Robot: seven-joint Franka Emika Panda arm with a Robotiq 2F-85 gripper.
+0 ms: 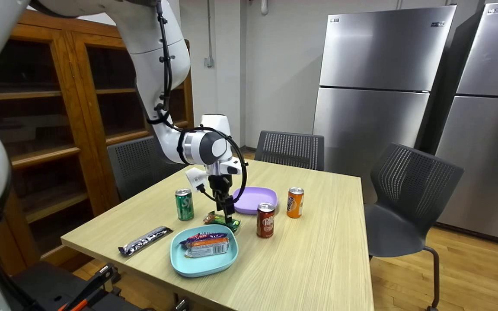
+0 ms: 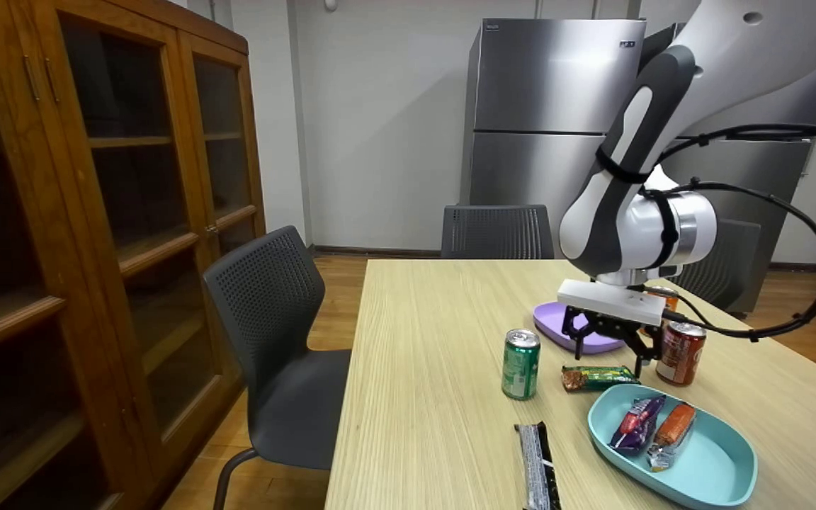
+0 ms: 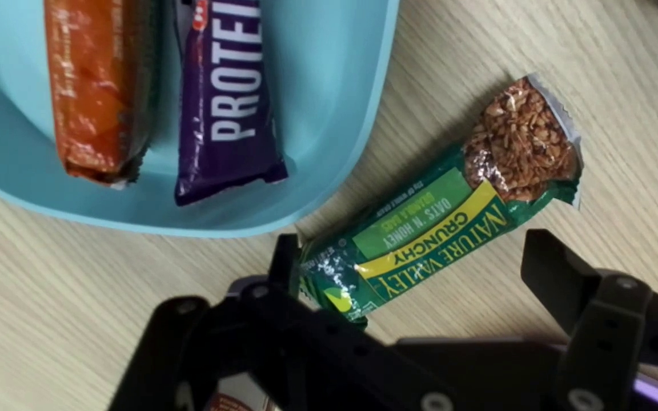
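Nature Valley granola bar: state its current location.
In the wrist view, the Nature Valley granola bar lies on the table, right of centre, beside the turquoise plate.

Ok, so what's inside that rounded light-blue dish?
The rounded light-blue dish holds a purple wrapped bar and an orange-and-silver wrapped bar. Their contents, and the dish surface beneath them, are covered.

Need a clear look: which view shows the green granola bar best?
Wrist view: the green granola bar looks large, its lettering readable. Both exterior views show it small; in an exterior view the hand partly hides it.
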